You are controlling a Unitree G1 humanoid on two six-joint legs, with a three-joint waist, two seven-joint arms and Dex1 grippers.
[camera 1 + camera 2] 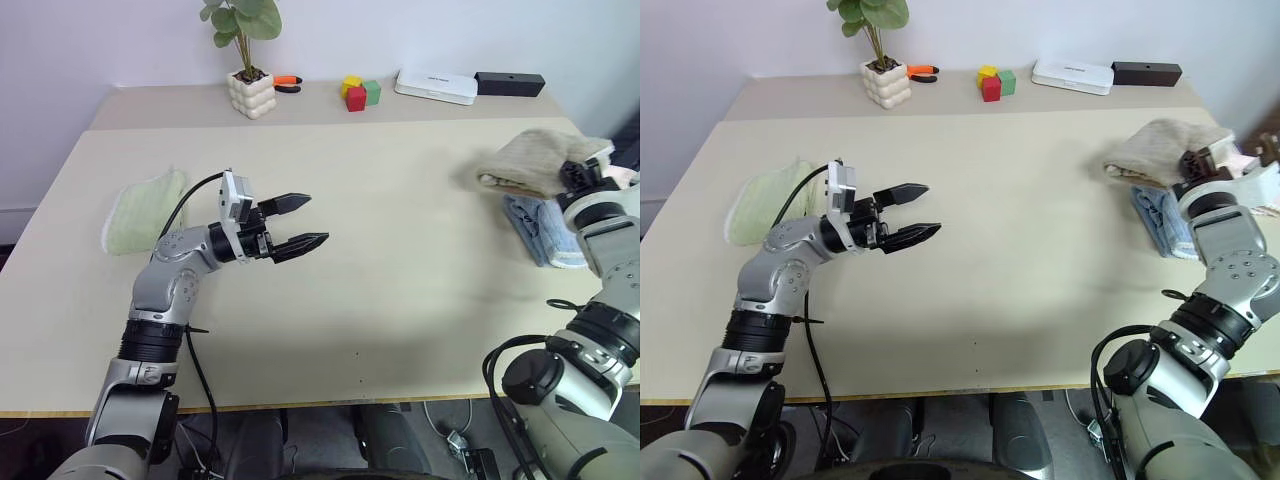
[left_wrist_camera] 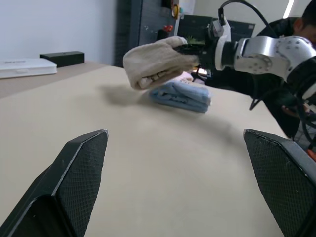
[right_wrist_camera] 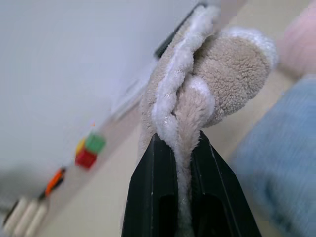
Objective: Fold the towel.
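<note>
The left gripper (image 1: 300, 222) hovers over the near-left part of the table (image 1: 400, 290), fingers spread wide apart with nothing between them, pointing toward the table's right. Just beyond its arm, a green cloth (image 1: 145, 208) lies flat near the left edge. At the right edge, the right gripper (image 3: 176, 168) is clamped on the folded towel (image 1: 530, 160), holding it bunched and lifted above a folded blue cloth (image 1: 545, 232). Along the far side stand a potted plant (image 1: 248, 60), coloured blocks (image 1: 360, 93), a white box (image 1: 435, 86) and a black box (image 1: 509, 83).
</note>
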